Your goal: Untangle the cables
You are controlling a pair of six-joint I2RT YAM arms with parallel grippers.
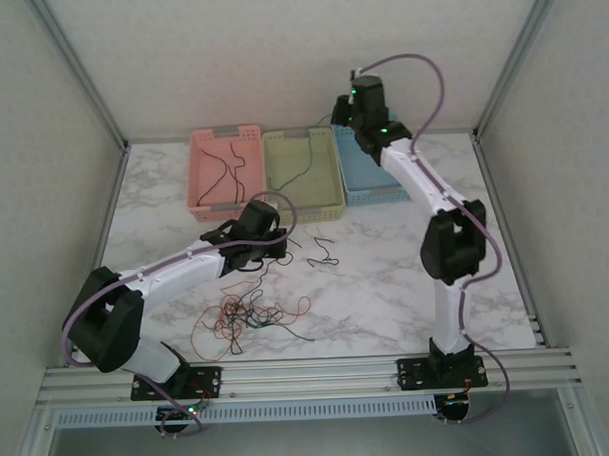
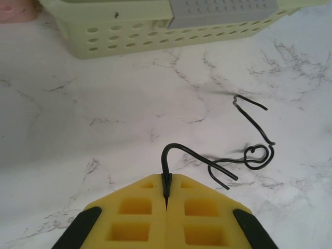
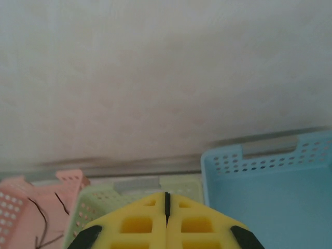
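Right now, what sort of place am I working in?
Likely a lab robot cell: marble-patterned tabletop boxed in by white panels on aluminium framing, three plastic baskets at the back, a tangle of thin wires in front.

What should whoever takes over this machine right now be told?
Left hand: shut on a black wire, low over the table.
Right hand: shut on a green wire, raised near the blue basket.
Done: black wires lie in the pink basket.
Left: the tangle of orange, green and black wires on the table's near side, plus the held wires.
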